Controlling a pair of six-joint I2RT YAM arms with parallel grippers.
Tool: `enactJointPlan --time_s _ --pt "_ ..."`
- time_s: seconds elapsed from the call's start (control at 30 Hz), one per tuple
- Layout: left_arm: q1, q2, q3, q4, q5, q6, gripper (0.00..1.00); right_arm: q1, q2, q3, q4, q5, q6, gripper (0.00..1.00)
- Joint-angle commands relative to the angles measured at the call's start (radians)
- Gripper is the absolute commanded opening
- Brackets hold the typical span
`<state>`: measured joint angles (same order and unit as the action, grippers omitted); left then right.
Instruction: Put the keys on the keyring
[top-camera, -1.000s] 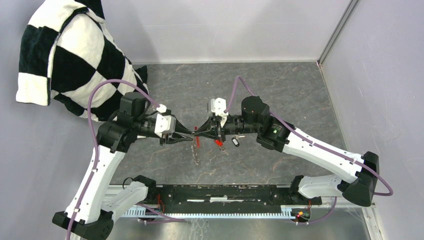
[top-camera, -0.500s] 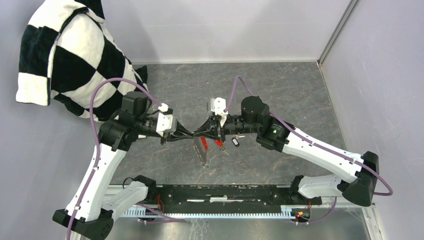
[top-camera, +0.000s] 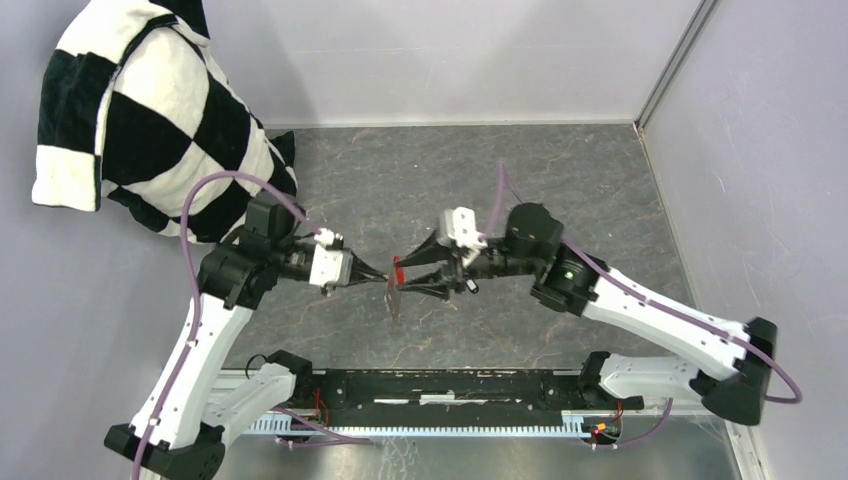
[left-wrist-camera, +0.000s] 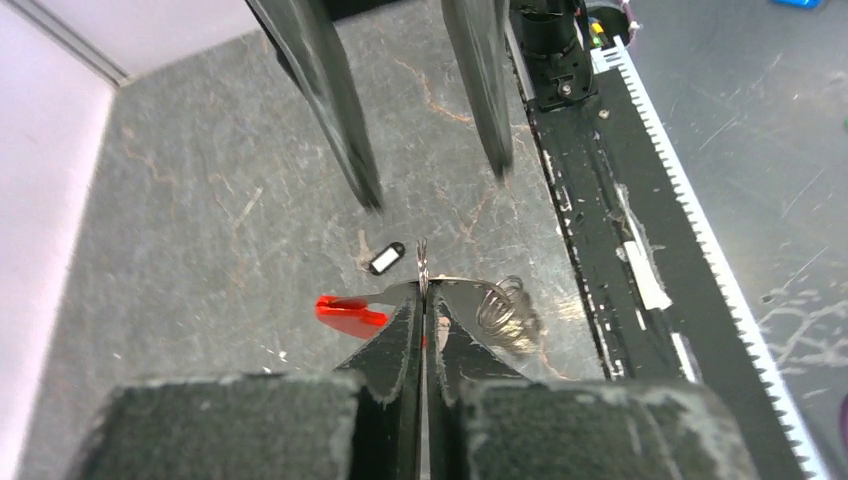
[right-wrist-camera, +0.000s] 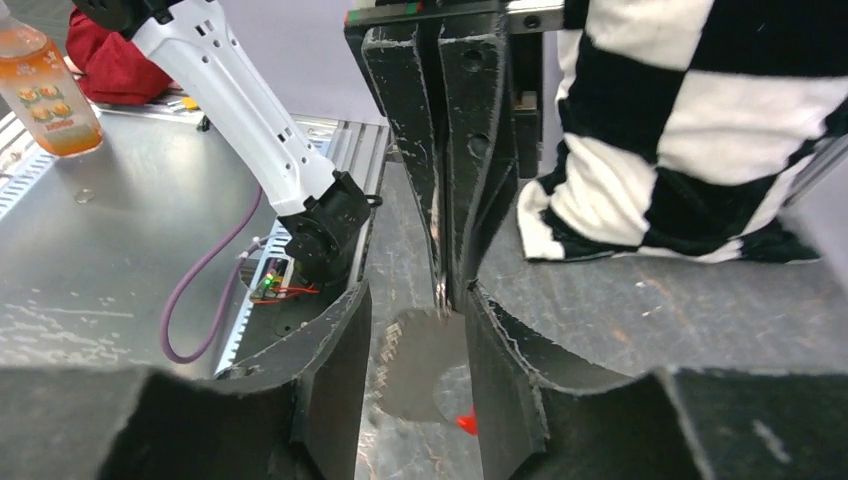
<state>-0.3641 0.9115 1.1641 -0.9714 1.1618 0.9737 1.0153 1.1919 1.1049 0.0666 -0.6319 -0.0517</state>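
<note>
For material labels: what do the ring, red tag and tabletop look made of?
Ring: thin metal, silvery, bright edge glint. Red tag: probably plastic, glossy, even colour. Tabletop: grey, veined like stone, matte; could be a printed sheet.

Straight ahead of the right gripper (top-camera: 402, 278), whose jaws stand parted, the left gripper (top-camera: 386, 281) blocks the way, clamped on the keyring (left-wrist-camera: 424, 262). Under the right jaws a black key (left-wrist-camera: 385, 258) tag lies on the table (top-camera: 560, 180). Behind the left jaws sits a cloth (top-camera: 150, 120); nearside, a rail (top-camera: 450, 385).
</note>
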Motion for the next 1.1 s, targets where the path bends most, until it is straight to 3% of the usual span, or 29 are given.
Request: enactJointPlan --time_s 0.0,0.33,0.63,0.77,0.9,0.97,1.07 --pt "-0.007 -0.099 -0.038 0.016 0.102 0.259 0.02 0.005 -0.160 -0.079 0.082 0.035 -0.093 0.47" --pt "-0.007 -0.178 -0.034 0.018 0.169 0.465 0.02 0.005 -0.294 -0.209 0.150 0.063 -0.158 0.46" --pt "-0.008 -0.177 -0.020 0.018 0.206 0.477 0.02 0.005 -0.277 -0.225 0.165 0.059 -0.148 0.45" --pt "-0.008 -0.160 -0.026 0.017 0.164 0.373 0.02 -0.018 -0.245 -0.200 0.049 0.240 -0.126 0.46" --pt "-0.008 -0.102 -0.034 0.017 0.106 0.148 0.02 -0.148 -0.225 -0.262 0.004 0.336 0.016 0.49" --pt "-0.008 -0.061 -0.038 0.016 0.078 0.051 0.02 -0.192 -0.195 -0.286 -0.062 0.470 0.084 0.51" --pt "-0.007 -0.019 -0.038 -0.025 0.064 0.038 0.02 -0.203 -0.152 -0.343 -0.121 0.588 0.144 0.50"
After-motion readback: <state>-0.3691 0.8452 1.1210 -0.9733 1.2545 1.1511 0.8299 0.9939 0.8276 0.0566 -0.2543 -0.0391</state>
